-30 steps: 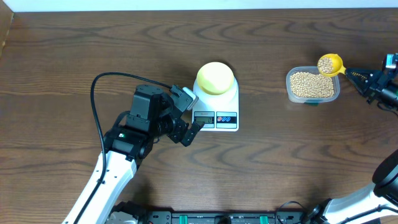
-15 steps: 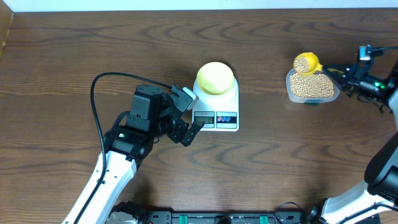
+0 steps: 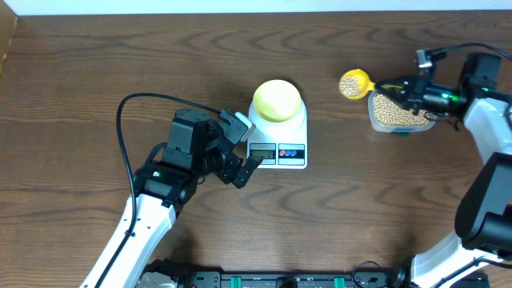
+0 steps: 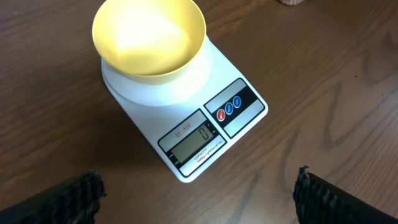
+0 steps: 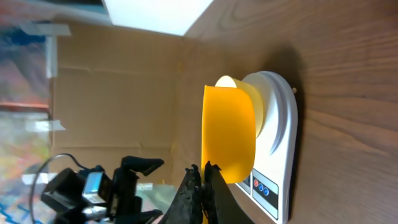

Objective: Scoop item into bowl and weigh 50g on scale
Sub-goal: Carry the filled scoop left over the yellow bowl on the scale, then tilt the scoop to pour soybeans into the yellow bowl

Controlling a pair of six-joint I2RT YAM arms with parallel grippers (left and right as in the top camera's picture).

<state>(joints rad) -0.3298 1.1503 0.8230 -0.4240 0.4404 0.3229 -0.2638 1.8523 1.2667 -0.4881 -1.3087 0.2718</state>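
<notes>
Right pincer (image 3: pixel 405 86): clamped on the scoop (image 3: pixel 367 84) handle, beans (image 3: pixel 353 83) heaped inside.
Bowl (image 3: pixel 278 100): empty, on the scale (image 3: pixel 292 152), well off to the scoop's left.
Left pincer (image 3: pixel 242 146): wide apart, holding nothing, by the scale's front.

Counting now: two grippers showing, left gripper (image 3: pixel 246 146) and right gripper (image 3: pixel 402 86). One scale (image 3: pixel 298 132) sitting just ahead of the left fingers, carrying one bowl (image 3: pixel 277 100). It's showing one display (image 4: pixel 194 140); its coloured buttons (image 4: pixel 229 108) are numbering three. One scoop (image 3: pixel 370 83) sticking out of the right gripper, one clear tub (image 3: pixel 371 112) lying under that gripper. Loose beans (image 3: pixel 392 110) running too many to count.
</notes>
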